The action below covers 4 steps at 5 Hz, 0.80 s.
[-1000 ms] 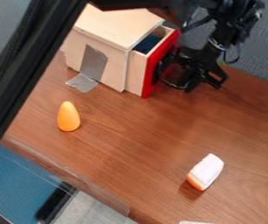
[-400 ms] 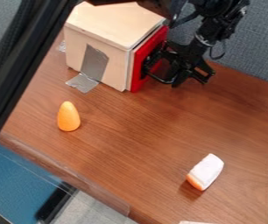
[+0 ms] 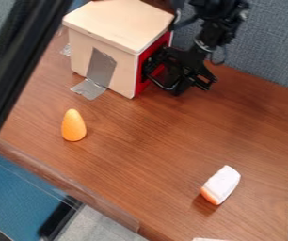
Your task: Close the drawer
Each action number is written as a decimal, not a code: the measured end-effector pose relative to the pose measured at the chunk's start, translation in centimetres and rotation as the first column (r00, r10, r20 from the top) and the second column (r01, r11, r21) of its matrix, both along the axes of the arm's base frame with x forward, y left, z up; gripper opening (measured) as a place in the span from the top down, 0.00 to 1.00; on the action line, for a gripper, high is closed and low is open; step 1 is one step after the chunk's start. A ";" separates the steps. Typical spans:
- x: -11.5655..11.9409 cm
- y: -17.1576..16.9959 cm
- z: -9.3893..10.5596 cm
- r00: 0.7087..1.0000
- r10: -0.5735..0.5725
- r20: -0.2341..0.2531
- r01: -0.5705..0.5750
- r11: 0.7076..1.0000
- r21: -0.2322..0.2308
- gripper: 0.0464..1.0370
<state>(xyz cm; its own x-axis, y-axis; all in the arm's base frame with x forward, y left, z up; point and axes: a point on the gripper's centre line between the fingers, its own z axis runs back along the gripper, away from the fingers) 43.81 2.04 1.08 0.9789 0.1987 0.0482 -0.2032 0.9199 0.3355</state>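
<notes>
Might skid the boxy, pale wooden cabinet (image 3: 118,21) left by overpushing its flat red front (image 3: 151,48) with the black two-finger gripper (image 3: 161,74), cannot tell whether open or closed.

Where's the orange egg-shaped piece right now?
In the camera view, the orange egg-shaped piece is left of centre on the wooden table, just below the silver tape at the foot of the wooden box.

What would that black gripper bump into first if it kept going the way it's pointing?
Probably the red drawer front: the gripper points mostly sideways toward the box, right against that front. Depth is unclear.
</notes>
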 end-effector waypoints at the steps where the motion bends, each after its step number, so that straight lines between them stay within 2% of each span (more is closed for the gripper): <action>1: -0.2 0.1 0.2 1.000 0.004 -0.001 -0.004 1.000 0.008 0.32; 2: -0.1 -1.6 1.2 1.000 -0.002 0.021 0.002 1.000 -0.008 0.07; 3: 0.2 -5.1 3.2 0.997 -0.054 0.062 0.057 0.997 -0.053 0.04; 4: -0.2 -8.1 3.7 0.994 -0.095 0.060 0.101 0.989 -0.104 0.04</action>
